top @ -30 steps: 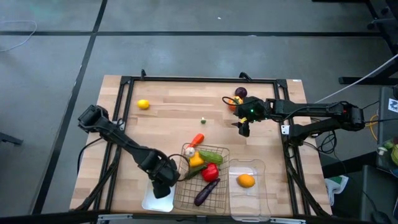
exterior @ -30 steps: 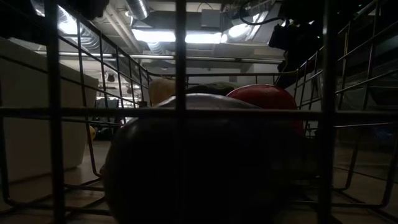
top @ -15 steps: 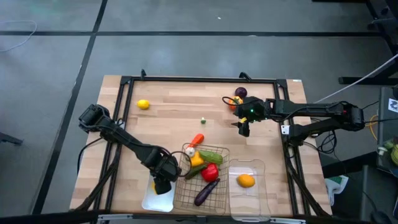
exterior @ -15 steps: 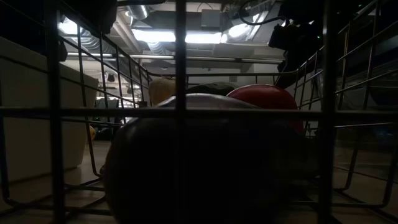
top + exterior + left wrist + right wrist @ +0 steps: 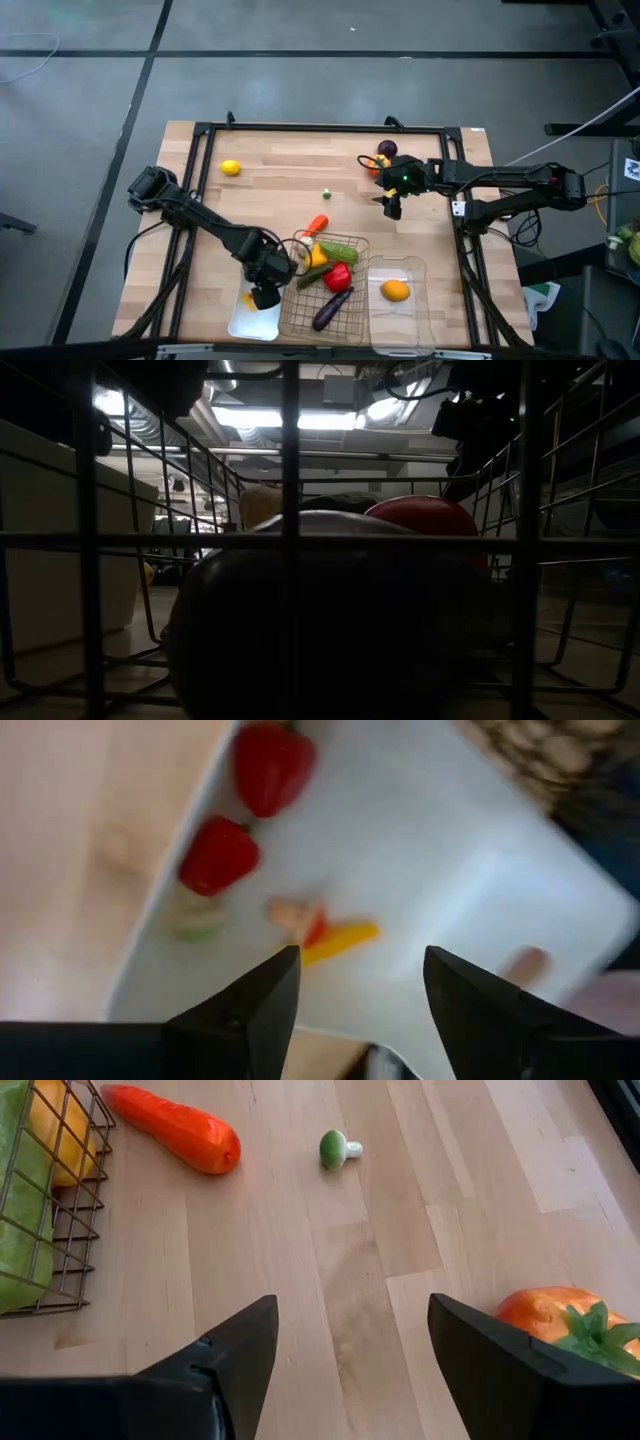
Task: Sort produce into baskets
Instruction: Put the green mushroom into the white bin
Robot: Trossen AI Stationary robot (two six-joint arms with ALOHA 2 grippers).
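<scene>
Three containers sit in a row at the lower centre of the high view. The flat white tray (image 5: 243,322), leftmost, holds two red strawberry-like pieces (image 5: 272,767), a pale green bit and a small yellow-orange piece (image 5: 338,939), as the left wrist view shows. The wire-mesh basket (image 5: 352,320) in the middle holds a yellow pepper (image 5: 316,257), a red pepper (image 5: 338,277), a green cucumber (image 5: 336,251) and a purple eggplant (image 5: 331,309). The clear plastic bin (image 5: 398,320) on the right holds one orange (image 5: 396,290).

The left gripper (image 5: 264,297) hangs over the tray's upper edge, its fingers apart with nothing between them. The right gripper (image 5: 391,208) waits in the upper right of the table (image 5: 270,200), fingers spread and empty.

A carrot (image 5: 317,224) lies just above the basket's top edge. A lemon (image 5: 231,168) sits upper left, a tiny green mushroom-shaped piece (image 5: 326,194) at mid-table, with bare wood around them. A purple item (image 5: 387,149) and an orange fruit with a green leafy top (image 5: 560,1320) cluster near the right arm, partly hidden by it.

The low view looks through dark basket wires; the shapes inside are hard to make out.
</scene>
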